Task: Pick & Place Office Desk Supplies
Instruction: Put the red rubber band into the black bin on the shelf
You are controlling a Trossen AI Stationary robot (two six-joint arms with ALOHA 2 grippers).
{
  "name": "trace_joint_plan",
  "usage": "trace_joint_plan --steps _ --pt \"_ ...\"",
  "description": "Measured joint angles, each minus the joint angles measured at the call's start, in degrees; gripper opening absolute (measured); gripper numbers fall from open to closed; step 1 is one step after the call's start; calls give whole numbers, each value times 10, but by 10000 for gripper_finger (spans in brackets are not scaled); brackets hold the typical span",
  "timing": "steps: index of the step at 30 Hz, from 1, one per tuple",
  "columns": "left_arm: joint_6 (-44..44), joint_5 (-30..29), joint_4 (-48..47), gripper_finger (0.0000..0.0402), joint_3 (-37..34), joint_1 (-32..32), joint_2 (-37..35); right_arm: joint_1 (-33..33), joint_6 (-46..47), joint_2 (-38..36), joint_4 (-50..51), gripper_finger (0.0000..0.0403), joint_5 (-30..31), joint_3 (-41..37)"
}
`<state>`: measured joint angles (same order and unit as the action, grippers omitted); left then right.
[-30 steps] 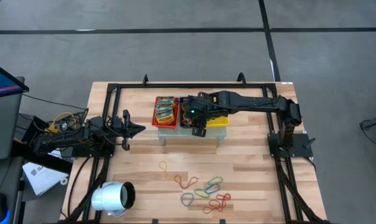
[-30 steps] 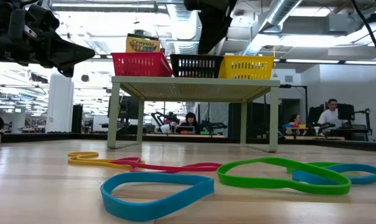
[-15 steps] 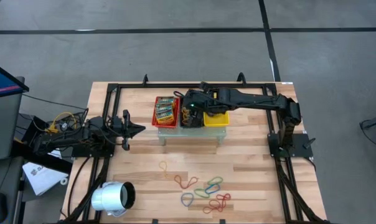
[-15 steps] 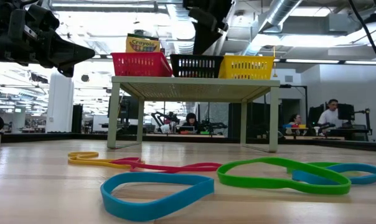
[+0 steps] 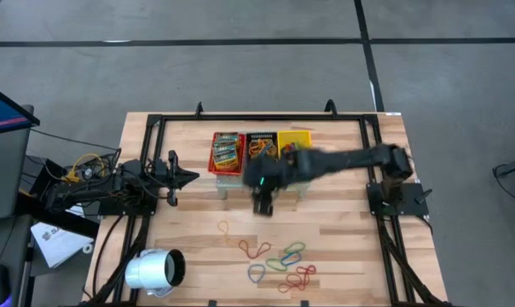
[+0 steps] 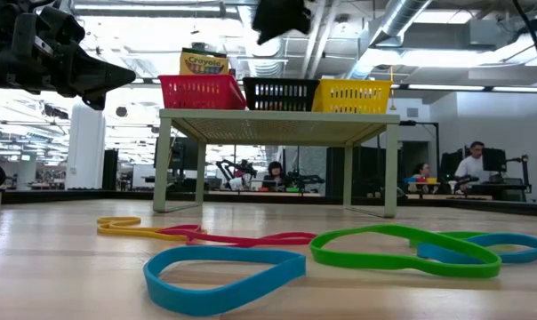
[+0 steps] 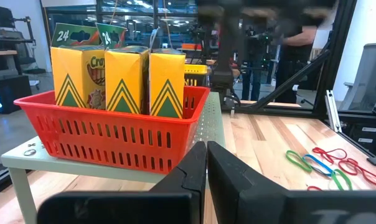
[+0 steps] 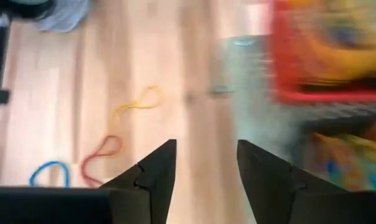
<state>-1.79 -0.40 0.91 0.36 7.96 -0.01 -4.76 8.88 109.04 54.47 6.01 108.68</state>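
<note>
Rubber bands [image 5: 279,260]: loose cluster on the tabletop [image 5: 343,230], lower centre of the high view; none held.
Crayon boxes [image 5: 227,151]: upright in the red basket [image 5: 213,159], upper centre.
Right claw [image 5: 263,203]: half a second ago over the black basket [image 5: 262,142]; now off the small stand, over bare wood, jaws apart, empty.
Meaning: probably heading for another band.
Left claw [image 5: 193,177]: shut, empty, parked at left.

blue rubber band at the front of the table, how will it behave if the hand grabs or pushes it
The blue rubber band lies as a flat, thin, pinched loop on the wood, so it is probably floppy and would droop from one side when lifted. It looks very light. Pushed, it would likely slide and fold rather than roll.
</note>
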Motion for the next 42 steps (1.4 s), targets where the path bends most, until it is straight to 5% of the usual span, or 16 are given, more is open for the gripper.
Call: trace_joint_plan --steps 8,15,18,27,42 --pt "0 0 1 8 0 0 0 -86 27 132 -92 166 15 -2" --pt "0 1 3 8 0 0 0 -126 24 211 -8 166 -14 6" --pt "0 1 3 8 0 0 0 -141 4 217 35 166 -32 6" --pt "0 1 3 8 0 0 0 -177 -98 215 -50 166 -46 -8" --pt "0 0 3 8 0 0 0 -175 -84 215 -136 166 -107 -61"
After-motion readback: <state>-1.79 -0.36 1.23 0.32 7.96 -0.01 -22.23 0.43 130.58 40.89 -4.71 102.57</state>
